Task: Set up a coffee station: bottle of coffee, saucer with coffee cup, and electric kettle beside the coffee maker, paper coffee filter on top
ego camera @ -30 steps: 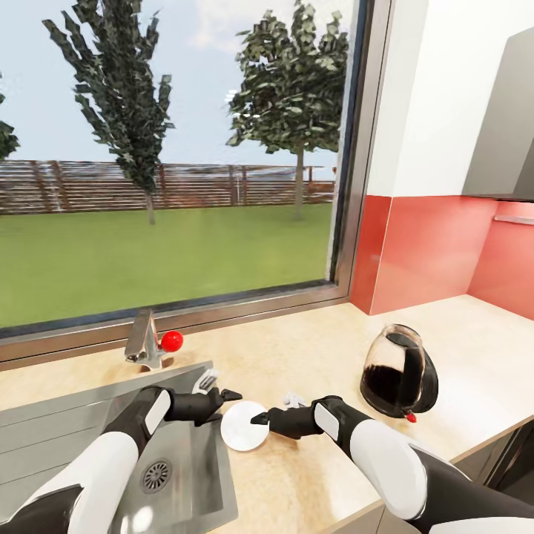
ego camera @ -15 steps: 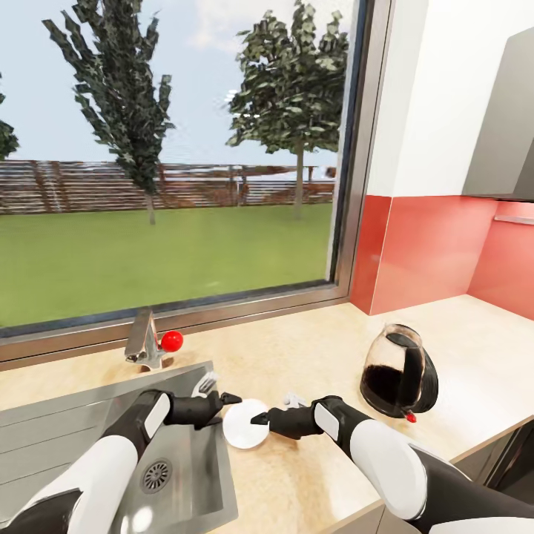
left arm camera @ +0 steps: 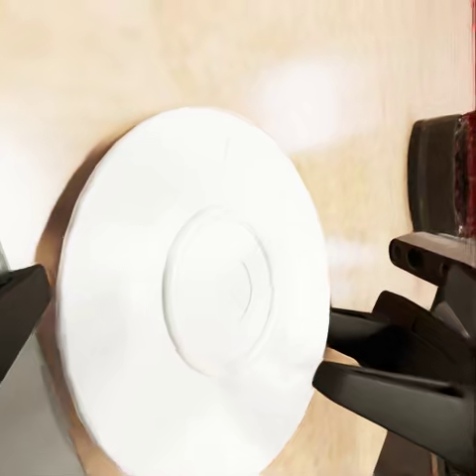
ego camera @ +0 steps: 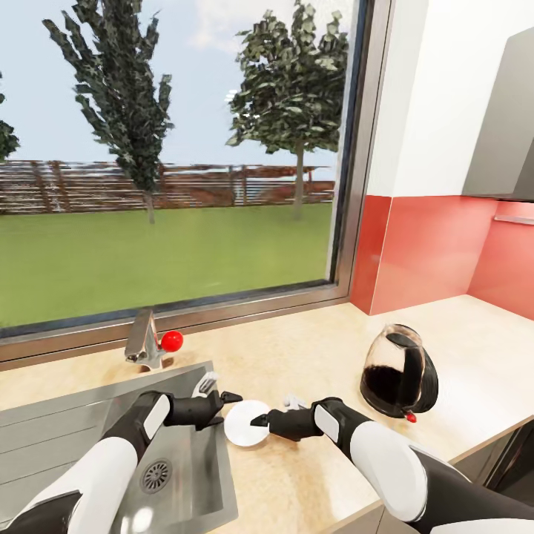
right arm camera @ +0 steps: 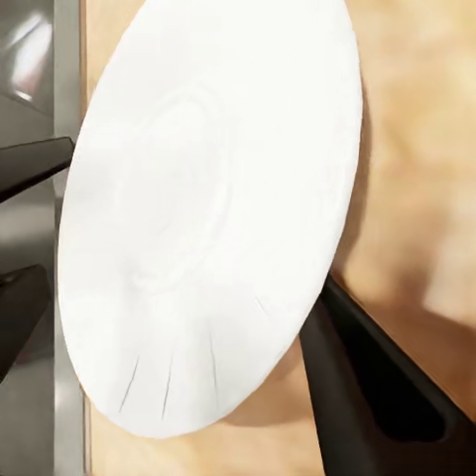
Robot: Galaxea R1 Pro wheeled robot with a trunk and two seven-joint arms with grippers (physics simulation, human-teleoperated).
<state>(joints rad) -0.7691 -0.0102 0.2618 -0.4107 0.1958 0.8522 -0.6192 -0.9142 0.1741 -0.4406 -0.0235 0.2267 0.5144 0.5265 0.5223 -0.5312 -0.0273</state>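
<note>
Lying flat on the long light tan wood-look kitchen countertop (ego camera: 311, 356), the small flat white round saucer (ego camera: 245, 423) sits just right of the stainless steel sink (ego camera: 89, 430), near the counter's front edge. Both black grippers meet at it from opposite sides. The left gripper (ego camera: 226, 404) reaches over the sink's right rim to the saucer's far-left edge, its jaws apart, one dark fingertip (left arm camera: 18, 307) showing beside the rim in its own wrist view. The right gripper (ego camera: 259, 419) comes in from the right, its tip at the saucer's right edge; its wrist view shows one black finger (right arm camera: 367, 387) low beside the plate's rim (right arm camera: 198, 218), but I cannot tell whether its jaws are clamped or apart. Farther right on the counter stands a squat rounded clear-glass electric kettle (ego camera: 399, 371) with black handle and a small red switch, well apart from the saucer. At the far side of the sink rises a grey metal tap (ego camera: 144, 343) with a red knob (ego camera: 172, 340).
</note>
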